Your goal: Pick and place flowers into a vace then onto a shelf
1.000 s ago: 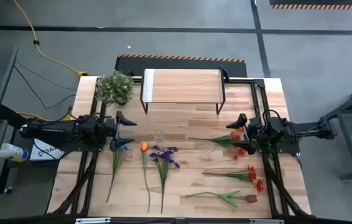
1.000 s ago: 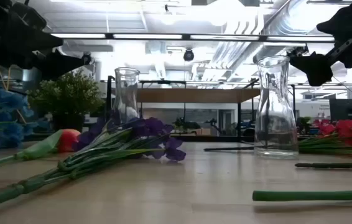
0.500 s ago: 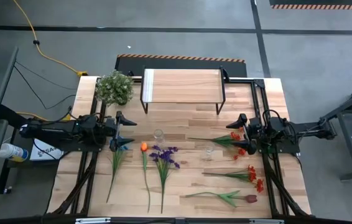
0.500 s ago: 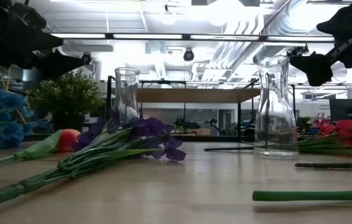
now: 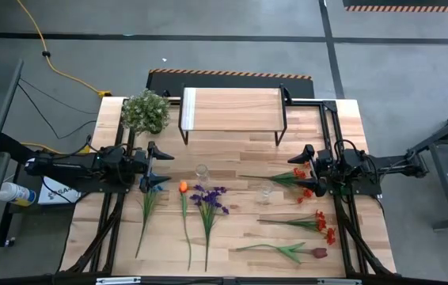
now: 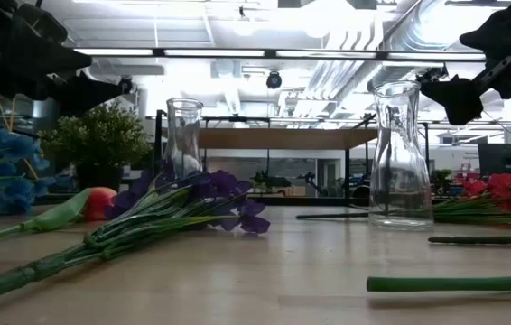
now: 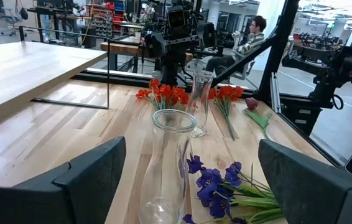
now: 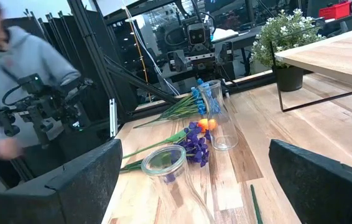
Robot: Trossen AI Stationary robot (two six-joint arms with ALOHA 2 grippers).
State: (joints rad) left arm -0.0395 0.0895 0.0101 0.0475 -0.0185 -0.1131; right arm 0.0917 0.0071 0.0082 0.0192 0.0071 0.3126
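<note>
Picking first: nothing's gripped yet, both the left pincer (image 5: 159,166) and right pincer (image 5: 304,164) gaping open. The purple-bloomed green-stemmed flowers (image 5: 209,203) should be pinched mid-stem, kept clear of the clear glass vase (image 5: 201,172).

flowers (image 5: 208,198): blue, orange and purple blooms at left, red at right, green stems
shelf (image 5: 232,109): light wood top, black legs
table (image 5: 232,158): pale striped planks
vases (image 6: 400,153): clear glass
plant (image 5: 146,111): pale green
floor stripe (image 5: 228,73): orange and black

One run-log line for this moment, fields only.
left gripper: open, above blue flower | right gripper: open, above red flowers | two clear glass vases: empty | wooden shelf: bare
</note>
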